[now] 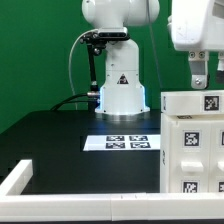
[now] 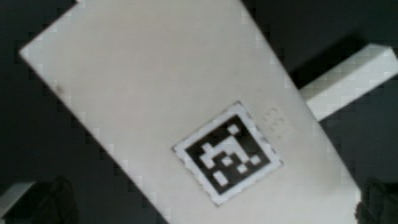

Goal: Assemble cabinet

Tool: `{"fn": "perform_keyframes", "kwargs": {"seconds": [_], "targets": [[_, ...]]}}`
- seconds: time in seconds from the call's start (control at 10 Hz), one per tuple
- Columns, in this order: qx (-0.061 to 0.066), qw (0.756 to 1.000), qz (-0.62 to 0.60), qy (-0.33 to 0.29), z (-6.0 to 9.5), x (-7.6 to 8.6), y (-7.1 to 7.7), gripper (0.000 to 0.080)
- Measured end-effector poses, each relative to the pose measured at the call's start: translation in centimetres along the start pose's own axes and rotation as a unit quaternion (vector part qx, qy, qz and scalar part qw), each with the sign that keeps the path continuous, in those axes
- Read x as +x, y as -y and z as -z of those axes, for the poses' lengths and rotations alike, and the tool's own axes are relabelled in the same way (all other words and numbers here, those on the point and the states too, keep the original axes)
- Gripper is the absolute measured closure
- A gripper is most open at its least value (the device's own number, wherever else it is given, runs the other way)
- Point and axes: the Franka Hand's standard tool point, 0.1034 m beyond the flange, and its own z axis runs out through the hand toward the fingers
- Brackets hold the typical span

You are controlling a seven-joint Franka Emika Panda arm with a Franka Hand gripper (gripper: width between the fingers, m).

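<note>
Hovering over the cabinet [image 1: 192, 140] at the exterior view's right.
You see its tagged panel [image 2: 178, 110] running diagonally in the wrist view; the fingers [image 1: 200, 72] are open.

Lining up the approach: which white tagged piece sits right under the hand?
The large white boxy cabinet body at the exterior view's right; the hand hangs over its top, whereas the marker board lies flat mid-table.

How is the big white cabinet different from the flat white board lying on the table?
The cabinet stands tall and boxy at the exterior view's right; the marker board lies thin and flat on the black table. The cabinet's tags are spread over its top and side; the marker board's sit in one cluster. Both are white with black-and-white tags.
</note>
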Motion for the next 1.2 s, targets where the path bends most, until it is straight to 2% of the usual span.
{"fn": "perform_keyframes", "kwargs": {"seconds": [0.2,0.4,0.6,0.9,1.0,1.1,1.2], "targets": [[-0.001,1.0,0.03,0.007,-0.6,-0.1,0.3,0.0002],[0.014,0.999,-0.017,0.031,-2.0,-0.2,1.6,0.0002],[0.011,0.999,-0.021,0.031,-3.0,-0.2,1.6,0.0002],[0.006,0.999,-0.044,0.028,-3.0,-0.4,1.2,0.0014],[0.006,0.998,-0.064,0.028,-3.0,-0.4,1.1,0.0189],[0.005,0.994,-0.101,0.029,-3.1,-0.5,1.1,0.0248],[0.003,0.988,-0.15,0.029,-3.1,-0.5,1.1,0.0249]]}}
